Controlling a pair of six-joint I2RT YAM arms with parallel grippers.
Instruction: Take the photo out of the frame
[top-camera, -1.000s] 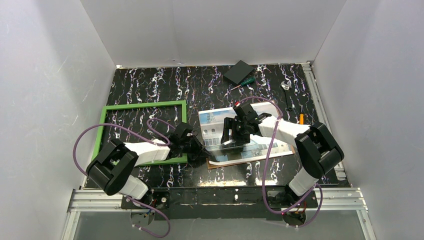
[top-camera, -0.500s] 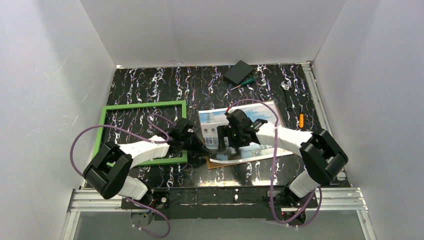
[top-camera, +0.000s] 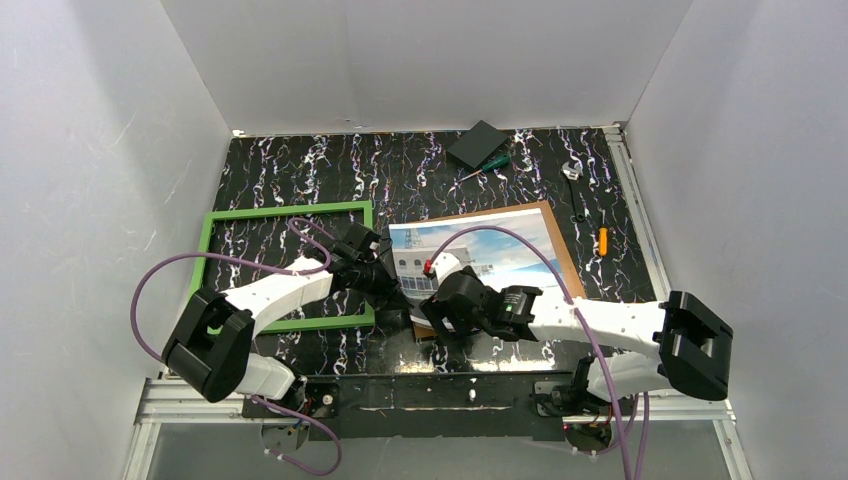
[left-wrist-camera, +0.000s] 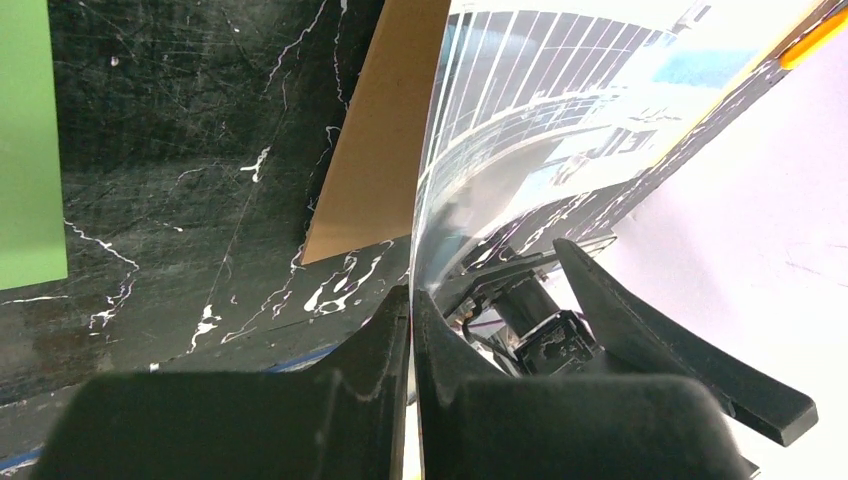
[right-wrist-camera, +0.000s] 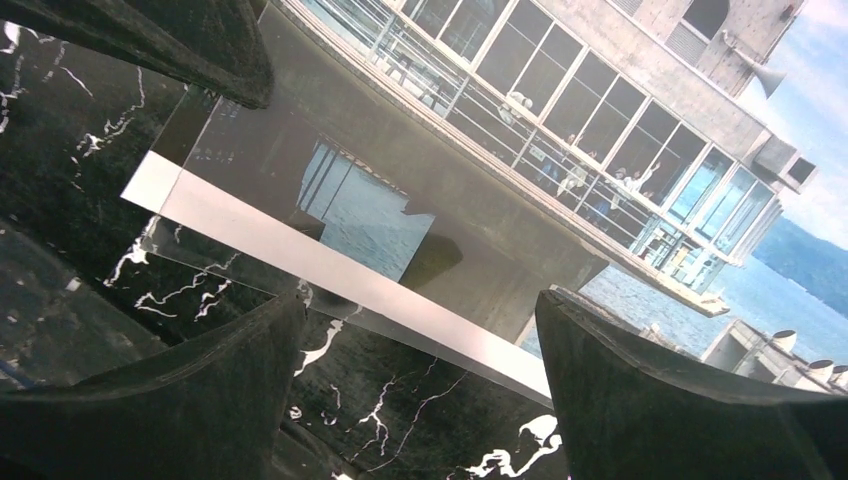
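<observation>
The green frame (top-camera: 283, 212) lies flat on the left of the table, with no photo in it; a strip of it shows in the left wrist view (left-wrist-camera: 25, 150). The photo (top-camera: 480, 245) of a white building lies on the brown backing board (top-camera: 557, 228) to its right. My left gripper (top-camera: 397, 300) is shut on the photo's near-left edge (left-wrist-camera: 520, 130), which curls upward. My right gripper (top-camera: 437, 312) is open just above the photo's near white border (right-wrist-camera: 330, 270), holding nothing; the print (right-wrist-camera: 520, 130) fills its view.
A black box (top-camera: 476, 143) and a green-handled screwdriver (top-camera: 492, 163) lie at the back. A small metal part (top-camera: 571, 169) and an orange item (top-camera: 602, 237) lie at the right. White walls enclose the table.
My right gripper has come off the middle of the photo and swung to its near-left edge. The photo has shifted, baring the board's right edge. My left gripper stays shut on the photo's corner.
</observation>
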